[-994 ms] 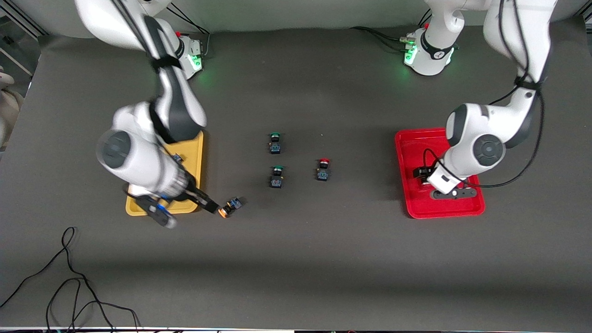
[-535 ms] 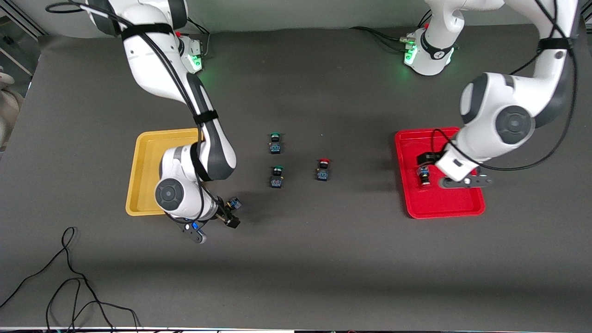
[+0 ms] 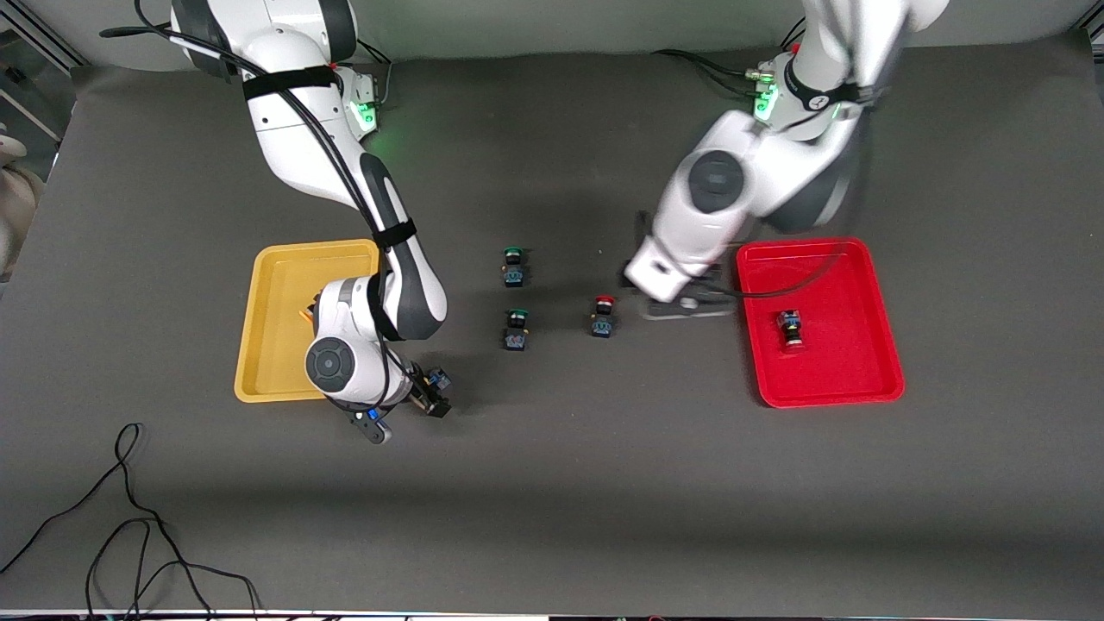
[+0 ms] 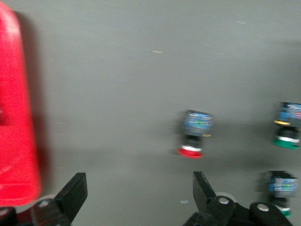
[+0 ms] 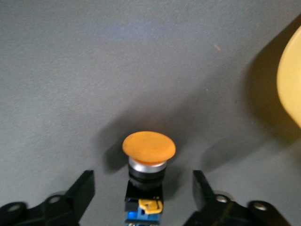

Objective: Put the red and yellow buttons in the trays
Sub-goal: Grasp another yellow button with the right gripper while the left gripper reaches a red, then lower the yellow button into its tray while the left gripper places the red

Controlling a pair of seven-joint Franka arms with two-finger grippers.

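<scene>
A yellow-capped button (image 5: 149, 148) lies on the table beside the yellow tray (image 3: 276, 302), at the corner nearer the front camera. My right gripper (image 3: 427, 398) is open and low around this button (image 3: 438, 378), one finger on each side with a gap to each. A second yellow button (image 3: 309, 311) in the tray is mostly hidden by the arm. One red button (image 3: 789, 329) lies in the red tray (image 3: 854, 371). Another red button (image 3: 603, 316) stands on the table mid-way. My left gripper (image 3: 642, 280) is open and empty over the table between this button (image 4: 194, 134) and the red tray (image 4: 16, 117).
Two green-capped buttons (image 3: 513, 266) (image 3: 516, 329) stand on the table between the red button and the yellow tray; both also show in the left wrist view (image 4: 288, 125) (image 4: 281, 188). A black cable (image 3: 129, 517) lies by the front edge at the right arm's end.
My left gripper has left the red tray, where a red button stays, and swung over toward the red button on the table. My right gripper came down around the yellow button and has held there.
</scene>
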